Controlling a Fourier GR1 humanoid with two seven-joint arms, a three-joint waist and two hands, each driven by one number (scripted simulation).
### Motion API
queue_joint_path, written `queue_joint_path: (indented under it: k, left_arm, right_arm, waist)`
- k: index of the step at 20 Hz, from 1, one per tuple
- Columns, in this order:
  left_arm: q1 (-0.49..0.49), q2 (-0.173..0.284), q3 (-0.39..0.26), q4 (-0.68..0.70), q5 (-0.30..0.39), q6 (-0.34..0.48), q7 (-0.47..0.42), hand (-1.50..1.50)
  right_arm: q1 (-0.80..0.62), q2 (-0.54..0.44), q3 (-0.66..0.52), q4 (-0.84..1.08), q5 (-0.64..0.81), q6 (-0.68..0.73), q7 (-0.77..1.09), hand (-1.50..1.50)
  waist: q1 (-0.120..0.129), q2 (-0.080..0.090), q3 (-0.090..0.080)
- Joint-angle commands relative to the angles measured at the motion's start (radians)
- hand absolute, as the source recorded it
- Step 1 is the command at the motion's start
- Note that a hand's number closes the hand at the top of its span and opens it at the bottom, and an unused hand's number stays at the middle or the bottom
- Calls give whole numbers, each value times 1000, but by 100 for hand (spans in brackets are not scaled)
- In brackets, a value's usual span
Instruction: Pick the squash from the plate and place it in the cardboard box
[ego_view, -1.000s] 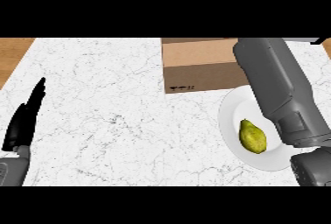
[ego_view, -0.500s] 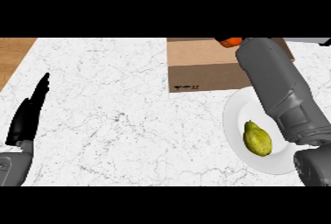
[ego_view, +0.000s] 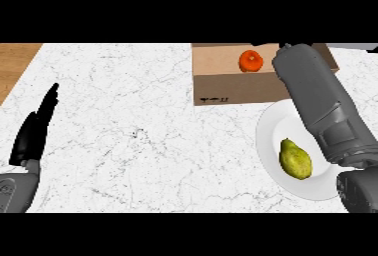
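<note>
Squash lying on the white plate near the counter's right edge. Cardboard box at the far edge holds an orange item. Left hand, fingers straight and pressed together, rests at the left edge. Right forearm crosses the plate; its fingers cannot be told.

Squash lying on the white plate, cardboard box just beyond.
An orange object sits inside the box. The right forearm crosses the plate's right side; the left hand rests open at the left edge.
</note>
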Motion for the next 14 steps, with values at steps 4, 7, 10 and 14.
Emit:
queue_joint_path:
  k: [4,7,10,14]
  left_arm:
    - [0,-9,-6,-3,-10,1,27,0]
    - [20,-5,6,-6,-13,9,12,0]
    - [53,4,22,-36,4,-8,27,0]
    - [33,21,49,-32,1,-13,64,0]
  right_arm:
    - [-2,-15,-88,-53,-86,-156,-143,-150]
    - [11,-6,-138,-81,-154,-178,-231,-150]
    - [108,-15,-179,-135,-243,-107,-394,-150]
    - [110,-30,-196,-151,-291,-87,-382,-150]
  waist:
    - [-22,-10,1]
    - [-33,-18,0]
    - [-61,-32,0]
    - [-81,-39,-1]
